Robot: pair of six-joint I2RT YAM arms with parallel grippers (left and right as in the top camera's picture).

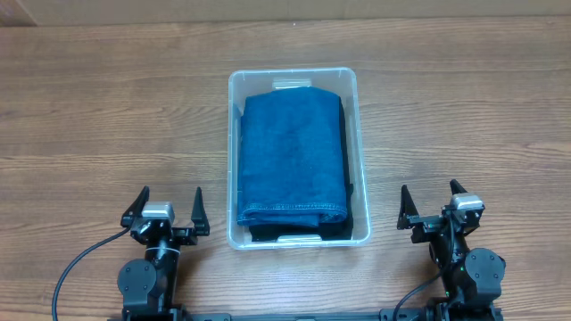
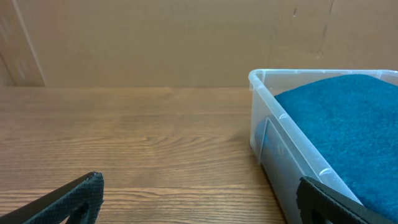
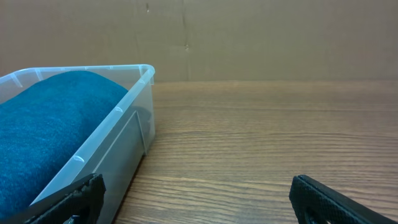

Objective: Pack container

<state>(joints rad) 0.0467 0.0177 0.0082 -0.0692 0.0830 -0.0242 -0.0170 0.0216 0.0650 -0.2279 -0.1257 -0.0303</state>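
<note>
The clear plastic container [image 1: 234, 160] stands in the middle of the wooden table. A folded blue denim cloth [image 1: 293, 156] fills it, with a dark cloth [image 1: 284, 233] under it at the near end. My left gripper [image 1: 167, 207] is open and empty at the near left, apart from the container. My right gripper [image 1: 433, 204] is open and empty at the near right. The left wrist view shows the container wall [image 2: 280, 149] and the blue cloth [image 2: 348, 121] to the right of my open left gripper [image 2: 199, 199]. The right wrist view shows the container [image 3: 118, 134] and the cloth [image 3: 43, 118] to the left of my open right gripper [image 3: 196, 199].
A brown cardboard wall [image 2: 155, 43] runs along the far edge of the table [image 1: 107, 116]. Black cables [image 1: 76, 267] trail from the grippers at the near edge.
</note>
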